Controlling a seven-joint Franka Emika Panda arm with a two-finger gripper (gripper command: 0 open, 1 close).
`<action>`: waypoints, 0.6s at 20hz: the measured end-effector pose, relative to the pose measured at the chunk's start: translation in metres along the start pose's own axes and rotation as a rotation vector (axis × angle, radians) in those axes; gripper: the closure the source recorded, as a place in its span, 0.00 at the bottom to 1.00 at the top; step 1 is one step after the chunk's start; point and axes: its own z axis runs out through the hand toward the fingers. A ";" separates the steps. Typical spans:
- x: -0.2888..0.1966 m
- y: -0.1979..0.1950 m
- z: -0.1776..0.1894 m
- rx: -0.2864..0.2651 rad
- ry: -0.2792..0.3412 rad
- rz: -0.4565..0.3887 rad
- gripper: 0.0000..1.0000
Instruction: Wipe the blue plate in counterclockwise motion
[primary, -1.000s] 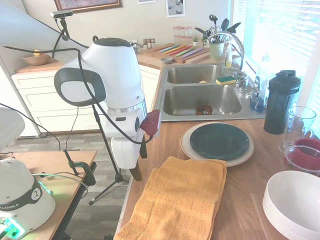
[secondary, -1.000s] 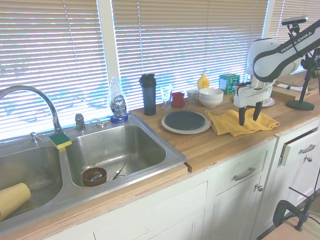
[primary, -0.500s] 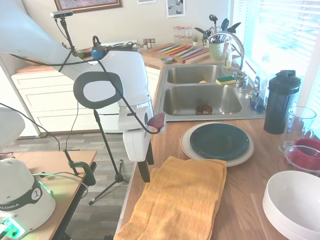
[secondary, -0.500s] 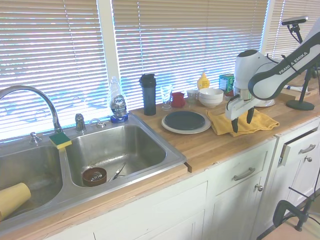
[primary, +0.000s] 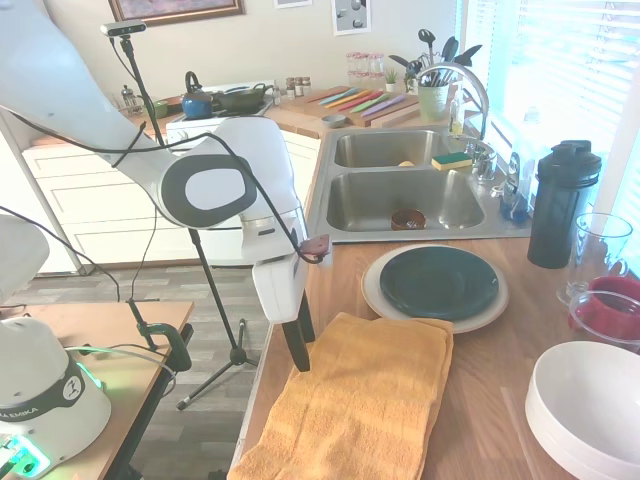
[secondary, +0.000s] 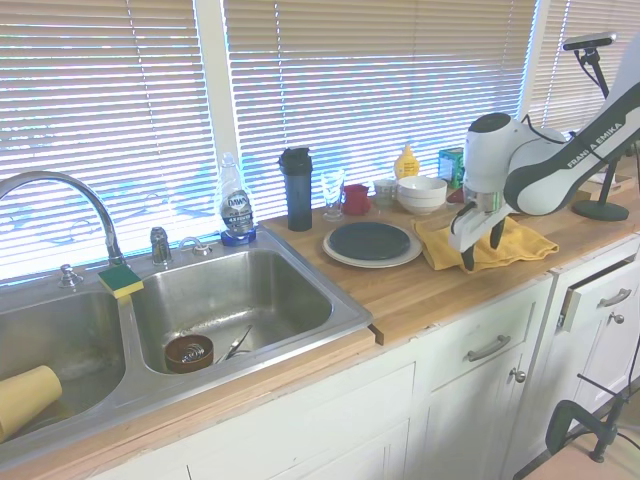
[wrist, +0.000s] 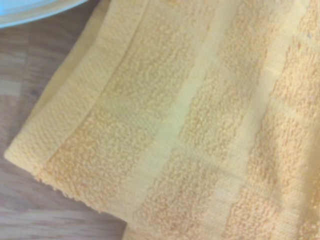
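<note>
Clearly the wiping has not begun: the blue plate (primary: 438, 282) sits untouched on a larger cream plate (primary: 497, 304) near the sink (primary: 400, 200), while the orange towel (primary: 365, 400) lies folded on the counter (primary: 480, 400) just beside them, ready to serve as the wiping cloth. That likely explains why the hand (secondary: 478, 252) hangs over the towel's near edge, pointing down. Its fingers (secondary: 470, 258) are spread fully, holding nothing; whether they touch the cloth I cannot tell.
</note>
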 end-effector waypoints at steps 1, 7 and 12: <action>-0.001 0.000 0.000 -0.001 0.007 0.001 0.00; 0.005 0.006 0.005 -0.011 0.051 -0.018 0.00; 0.019 0.001 0.011 -0.026 0.046 0.004 0.00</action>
